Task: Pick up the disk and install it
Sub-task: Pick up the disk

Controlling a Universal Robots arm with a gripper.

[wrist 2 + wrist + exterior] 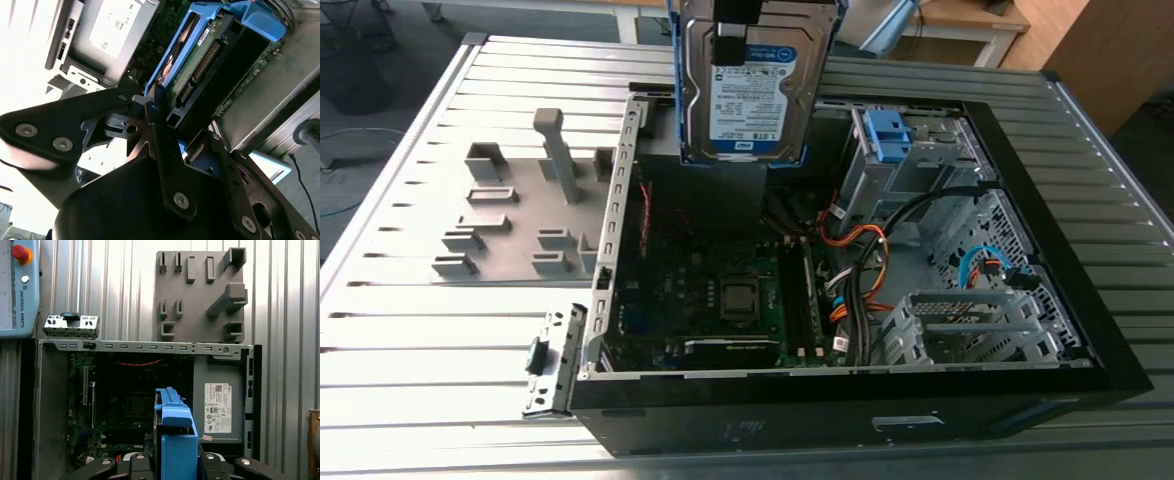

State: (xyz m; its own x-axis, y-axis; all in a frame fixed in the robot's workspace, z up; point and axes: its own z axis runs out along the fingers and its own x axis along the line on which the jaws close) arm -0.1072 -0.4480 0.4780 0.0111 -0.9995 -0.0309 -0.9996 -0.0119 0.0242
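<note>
Ribbed metal table [400, 350], strong glare on slats at exterior view's left. Grey floor [360, 170] past that edge. Light wooden desk [961, 15], wooden cabinet [1107, 50] behind.

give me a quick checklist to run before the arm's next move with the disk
1. Grip: ok. The gripper is shut on the disk, clamping its blue caddy.
2. Disk lifted: ok. It hangs upright above the open computer case.
3. Case access: ok. The side is open and the motherboard is exposed.
4. Bay free: cannot tell. A blue bracket sits at the drive cage.
5. Cable clearance: cannot tell. Orange and black cables run beside that cage.
</note>
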